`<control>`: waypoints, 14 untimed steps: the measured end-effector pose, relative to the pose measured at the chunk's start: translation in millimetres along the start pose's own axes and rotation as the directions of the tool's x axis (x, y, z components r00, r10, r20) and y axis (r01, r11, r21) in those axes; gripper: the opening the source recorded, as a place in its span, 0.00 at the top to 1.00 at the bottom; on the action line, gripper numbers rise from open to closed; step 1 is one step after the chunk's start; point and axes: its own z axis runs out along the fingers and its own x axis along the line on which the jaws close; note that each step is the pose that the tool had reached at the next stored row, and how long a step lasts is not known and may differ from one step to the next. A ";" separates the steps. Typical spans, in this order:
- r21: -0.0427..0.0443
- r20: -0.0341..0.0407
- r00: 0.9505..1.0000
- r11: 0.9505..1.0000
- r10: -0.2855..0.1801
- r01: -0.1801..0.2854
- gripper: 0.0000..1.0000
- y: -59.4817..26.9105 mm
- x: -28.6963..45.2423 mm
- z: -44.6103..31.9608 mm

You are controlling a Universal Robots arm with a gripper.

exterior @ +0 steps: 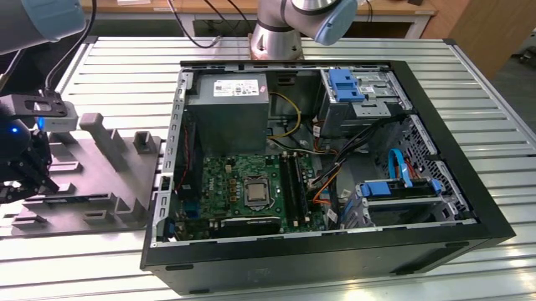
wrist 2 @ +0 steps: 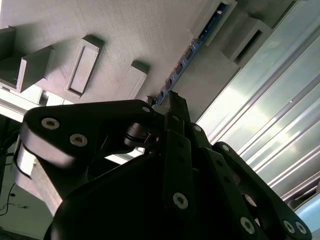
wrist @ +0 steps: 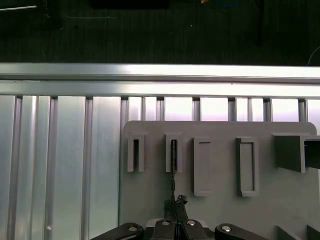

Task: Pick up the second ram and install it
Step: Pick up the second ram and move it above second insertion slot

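Note:
The second ram [wrist: 173, 172] stands on edge in a slot of the grey holder tray [wrist: 220, 210], seen as a thin dark line in the first wrist view. In the second wrist view its blue-green edge [wrist 2: 187, 52] runs along the tray up to my fingertips. My gripper [wrist: 175, 220] sits right over the near end of the stick, its black fingers [wrist 2: 176, 107] pressed together on it. In the exterior view my gripper [exterior: 21, 179] hangs over the tray [exterior: 92, 188] at the far left, beside the open computer case [exterior: 469, 207] with its green motherboard [exterior: 230, 188].
The tray carries several raised blocks and empty slots [wrist: 244, 165]. Long black memory slots [exterior: 295, 185] lie on the motherboard to the right of the processor socket. A grey power supply [exterior: 226, 100], blue drive brackets [exterior: 343, 84] and cables fill the case. The slatted metal table [exterior: 125, 69] surrounds everything.

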 end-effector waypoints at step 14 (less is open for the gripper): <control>0.003 0.006 1.000 1.000 -0.001 0.001 0.64 0.0 0.1 2.7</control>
